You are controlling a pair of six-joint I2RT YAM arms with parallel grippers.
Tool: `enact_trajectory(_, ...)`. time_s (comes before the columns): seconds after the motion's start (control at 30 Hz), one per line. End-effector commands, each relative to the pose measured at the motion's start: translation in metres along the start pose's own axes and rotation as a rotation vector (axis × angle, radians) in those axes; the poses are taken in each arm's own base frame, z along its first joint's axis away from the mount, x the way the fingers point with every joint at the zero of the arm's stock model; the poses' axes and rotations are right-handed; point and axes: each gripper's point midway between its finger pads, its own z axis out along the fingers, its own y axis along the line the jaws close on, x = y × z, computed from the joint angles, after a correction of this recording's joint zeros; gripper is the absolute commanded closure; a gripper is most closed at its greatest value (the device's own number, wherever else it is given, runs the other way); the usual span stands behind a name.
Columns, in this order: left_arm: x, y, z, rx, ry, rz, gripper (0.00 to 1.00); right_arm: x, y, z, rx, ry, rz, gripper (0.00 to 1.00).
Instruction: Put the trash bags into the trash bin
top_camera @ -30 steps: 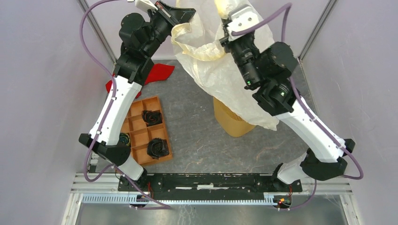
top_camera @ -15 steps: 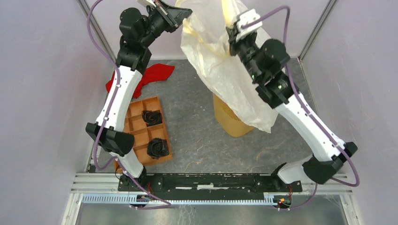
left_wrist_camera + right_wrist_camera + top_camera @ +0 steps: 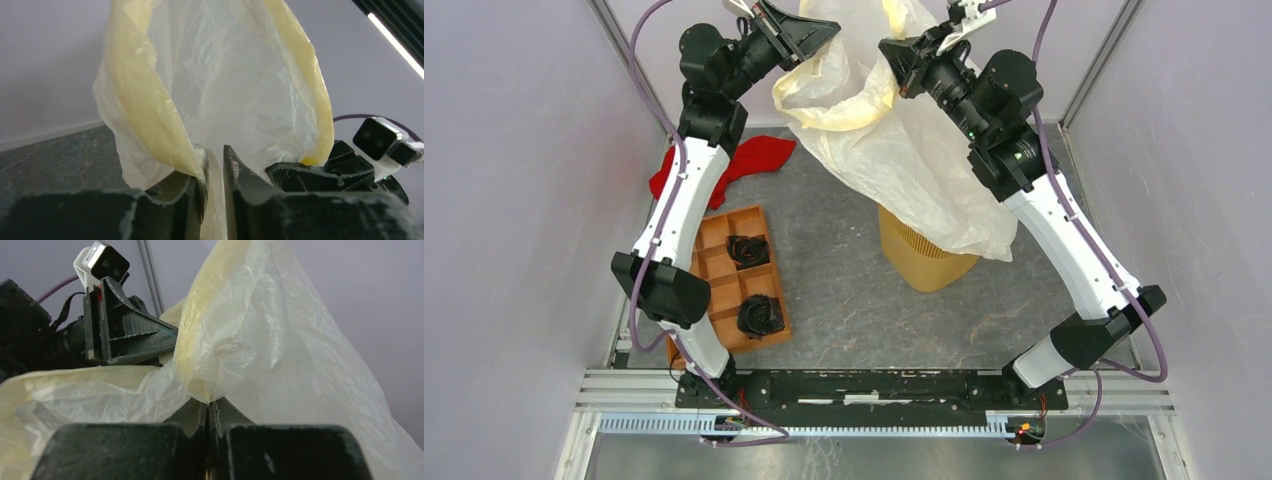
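The cream-white translucent trash bag (image 3: 904,150) hangs high between both grippers, its mouth held open near the top of the view. Its lower part drapes over the orange-yellow mesh trash bin (image 3: 914,262), hiding the bin's rim. My left gripper (image 3: 809,38) is slightly open on the bag's left edge; the left wrist view shows film between the jaws (image 3: 215,165). My right gripper (image 3: 892,62) is shut on the bag's right edge, with the plastic (image 3: 240,340) bunched at its closed tips (image 3: 207,407).
An orange compartment tray (image 3: 736,278) with black items lies at the left on the grey table. A red cloth (image 3: 746,160) lies behind it, partly under the left arm. Purple walls and metal posts enclose the space.
The right arm has come down. The grippers have spread the bag's mouth wider, and the bag hangs lower over the bin.
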Motion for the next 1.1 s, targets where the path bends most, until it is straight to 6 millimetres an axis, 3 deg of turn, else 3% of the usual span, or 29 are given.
enact_trajectory(0.0,0.001,-0.072,-0.02,0.222,0.058,-0.01,0.56,-0.036,0.011,0.003,-0.036,-0.098,0.077,0.99)
enact_trajectory(0.07,0.006,-0.085,-0.028,0.245,0.084,0.012,0.27,-0.037,0.009,0.003,-0.024,-0.117,0.096,0.99)
enact_trajectory(0.17,0.02,-0.092,-0.036,0.221,0.144,0.053,0.02,-0.042,0.003,0.007,0.017,-0.149,0.155,0.99)
enact_trajectory(0.37,0.056,-0.099,-0.042,0.14,0.205,0.227,0.0,-0.049,0.004,0.009,0.023,-0.198,0.302,0.99)
enact_trajectory(0.6,0.095,-0.077,-0.026,0.025,0.276,0.285,0.0,-0.056,0.011,0.003,-0.015,-0.24,0.386,0.99)
enact_trajectory(0.7,0.097,-0.069,-0.022,-0.009,0.272,0.288,0.13,-0.05,0.013,0.006,-0.022,-0.219,0.392,0.99)
enact_trajectory(0.77,0.092,-0.063,-0.02,-0.049,0.254,0.288,0.34,-0.045,0.015,0.005,-0.032,-0.198,0.389,0.99)
enact_trajectory(0.83,0.084,-0.056,-0.019,-0.103,0.22,0.294,0.59,-0.042,0.018,0.003,-0.045,-0.178,0.365,0.91)
enact_trajectory(0.93,0.075,-0.053,-0.019,-0.139,0.178,0.299,0.85,-0.032,0.019,-0.008,-0.05,-0.103,0.26,0.58)
enact_trajectory(1.07,0.059,-0.049,-0.026,-0.205,0.11,0.318,0.93,0.002,0.011,-0.047,-0.004,0.085,0.108,0.25)
